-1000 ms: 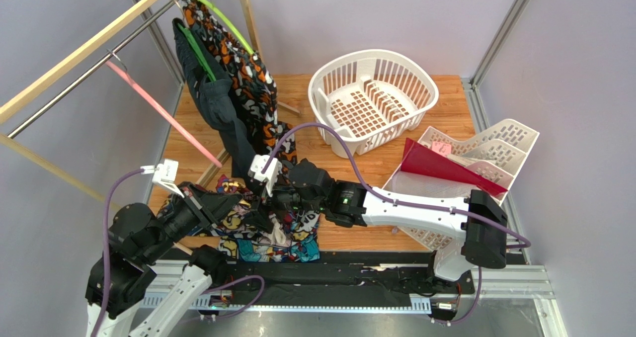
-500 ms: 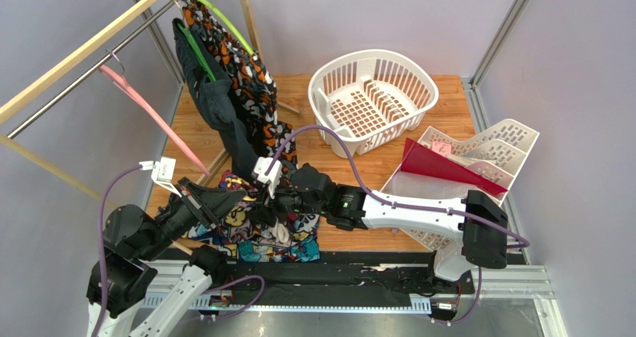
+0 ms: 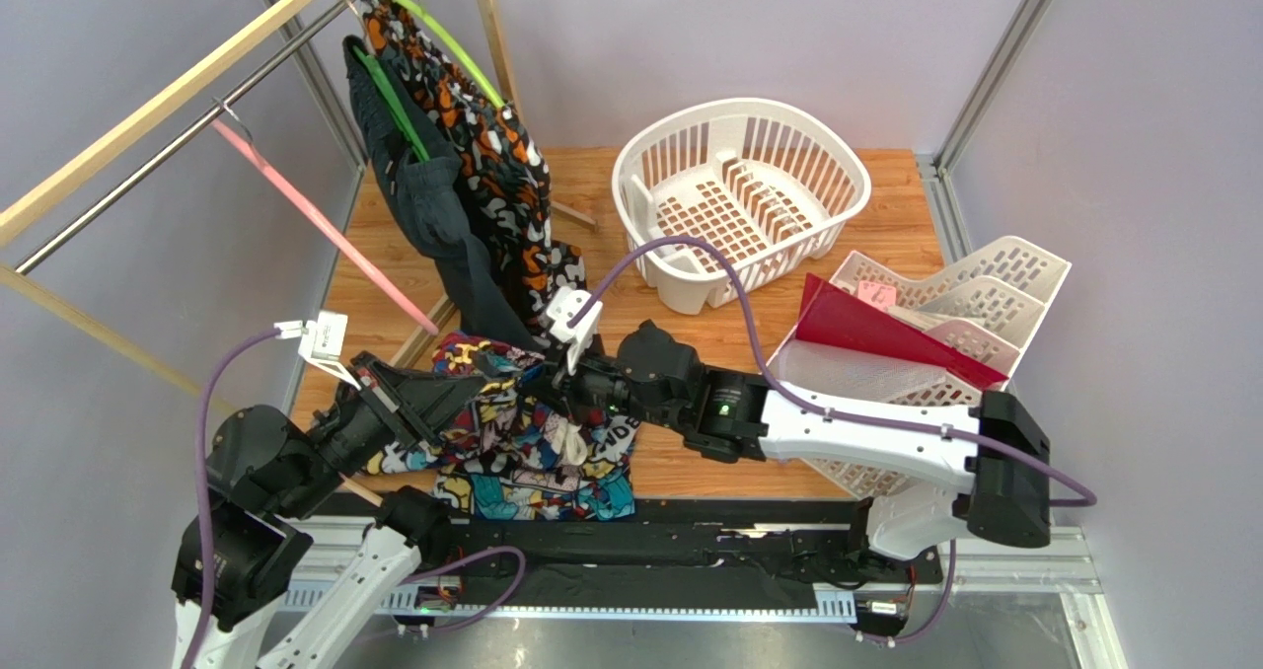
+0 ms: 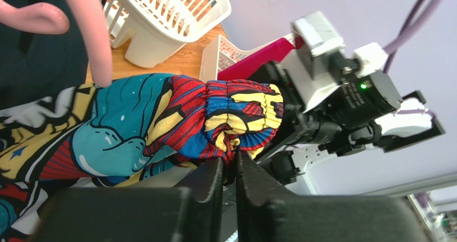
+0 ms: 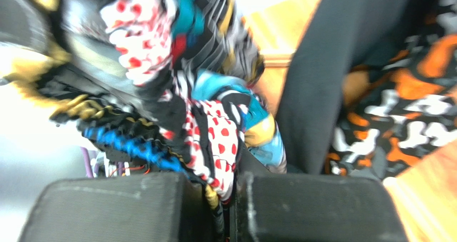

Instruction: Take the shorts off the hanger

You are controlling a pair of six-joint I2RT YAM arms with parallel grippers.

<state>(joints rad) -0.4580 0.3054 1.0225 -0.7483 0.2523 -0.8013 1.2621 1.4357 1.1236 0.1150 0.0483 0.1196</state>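
Note:
The shorts (image 3: 522, 435), in a busy blue, teal, red and yellow print, lie bunched at the table's near edge between my two grippers. The pink hanger (image 3: 329, 228) hangs slanted from the rail. Its lower end (image 4: 100, 76) touches the cloth's upper edge. My left gripper (image 3: 445, 392) pinches a gathered fold of the waistband (image 4: 241, 119), and its fingertips (image 4: 229, 161) are almost together. My right gripper (image 3: 572, 409) is shut on another fold, with red-dotted white cloth (image 5: 217, 140) squeezed between its fingers (image 5: 228, 196).
A dark charcoal garment (image 3: 441, 233) and an orange-black-white one (image 3: 501, 159) hang from green hangers just behind the shorts. A white basket (image 3: 741, 181) stands at the back. White stacked trays (image 3: 964, 292) with a red folder (image 3: 875, 332) are on the right. Rail and wooden bars (image 3: 134, 129) cross the upper left.
My right gripper has closed on the shorts. The pink hanger swung away and back. My left jaws have eased slightly but still pinch the fold.

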